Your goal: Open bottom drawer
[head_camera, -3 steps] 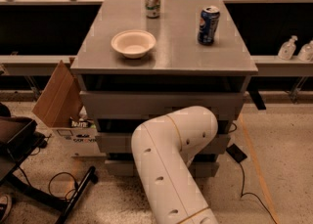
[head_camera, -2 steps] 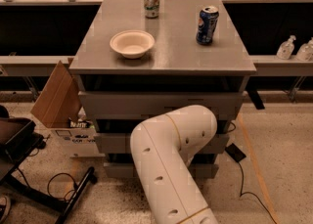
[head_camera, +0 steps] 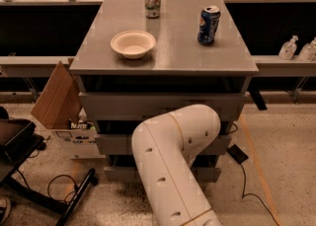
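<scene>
Down low at the cabinet's [head_camera: 177, 52] foot sits the bottom drawer [head_camera: 121, 173], lowest of three grey fronts, just above the speckled floor. Only its left & right ends show; the mid part is covered by the robot's white arm [head_camera: 168, 170], which rises from the near edge & bends at a fat elbow in front of the drawers. Can't tell if the drawer is pulled out at all.

Gripper: hidden behind that elbow, somewhere by the lower drawer fronts; open or closed, can't tell.

Above, the middle drawer [head_camera: 112, 144] is partly covered by the arm too; the top drawer [head_camera: 148, 105] is mostly visible.

On the cabinet top: white bowl [head_camera: 133, 44] near-left, blue can [head_camera: 208, 25] to the right, upright, & a green-white can [head_camera: 152, 1] at the far edge, upright. All three well apart.

Left of the cabinet: cardboard sheet [head_camera: 57, 96] leaning against it, w/ a printed white box [head_camera: 74, 133] below. Further left & nearer, a black chair base [head_camera: 29, 180] w/ cables.

Right side: black cable [head_camera: 245, 183] on the floor; two pump bottles [head_camera: 288, 48] on a ledge at the far right.
</scene>
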Tool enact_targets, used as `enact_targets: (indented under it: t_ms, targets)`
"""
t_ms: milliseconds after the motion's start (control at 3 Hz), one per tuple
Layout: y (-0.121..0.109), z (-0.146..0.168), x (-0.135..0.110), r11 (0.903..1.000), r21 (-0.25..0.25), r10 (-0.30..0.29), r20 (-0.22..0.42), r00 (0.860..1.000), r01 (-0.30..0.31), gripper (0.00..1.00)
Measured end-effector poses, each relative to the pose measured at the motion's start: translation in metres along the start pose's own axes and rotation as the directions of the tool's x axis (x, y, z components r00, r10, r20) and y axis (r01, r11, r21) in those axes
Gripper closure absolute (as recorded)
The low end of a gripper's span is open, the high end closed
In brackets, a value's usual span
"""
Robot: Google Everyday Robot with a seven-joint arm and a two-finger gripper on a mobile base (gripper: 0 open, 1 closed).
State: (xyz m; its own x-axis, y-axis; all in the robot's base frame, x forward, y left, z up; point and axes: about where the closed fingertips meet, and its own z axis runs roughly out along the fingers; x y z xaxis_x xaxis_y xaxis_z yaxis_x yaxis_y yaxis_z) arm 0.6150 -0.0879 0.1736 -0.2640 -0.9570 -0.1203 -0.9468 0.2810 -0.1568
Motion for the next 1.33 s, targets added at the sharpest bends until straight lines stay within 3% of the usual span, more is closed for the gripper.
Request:
enact_targets:
  t_ms: [1333]
  targets:
    - [-0.0009, -0.0089, -0.0008, 1.0000, 0.000, -0.001, 0.000, 1.000, 0.001, 1.00]
